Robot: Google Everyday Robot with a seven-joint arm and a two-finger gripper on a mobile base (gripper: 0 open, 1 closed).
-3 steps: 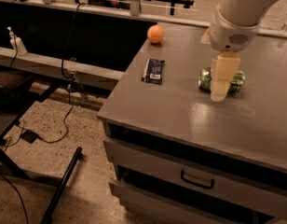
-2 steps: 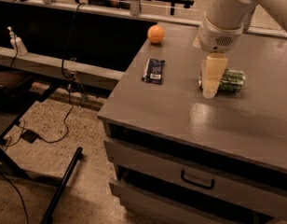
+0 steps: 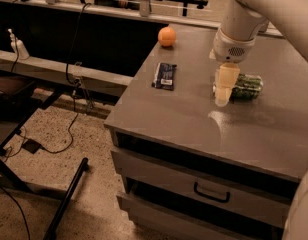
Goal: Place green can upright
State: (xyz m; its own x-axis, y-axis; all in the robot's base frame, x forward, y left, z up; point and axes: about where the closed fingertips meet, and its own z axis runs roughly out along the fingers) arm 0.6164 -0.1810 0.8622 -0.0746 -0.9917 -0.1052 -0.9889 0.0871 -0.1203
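Note:
The green can (image 3: 247, 86) lies on its side on the grey cabinet top (image 3: 194, 124), towards the right, with its silver end facing left. My gripper (image 3: 223, 89) hangs down from the white arm (image 3: 239, 29). It sits at the can's left end, in front of the silver top and low over the surface. I cannot tell whether it touches the can.
A dark blue wrapped bar (image 3: 164, 75) lies left of the can. An orange ball (image 3: 166, 36) sits at the far left corner. The cabinet's front edge and a drawer with a handle (image 3: 211, 194) are below. Cables and a black stand leg (image 3: 69, 199) lie on the floor at left.
My gripper has shifted left, from over the middle of the can to its left end. The can still lies on its side in the same place.

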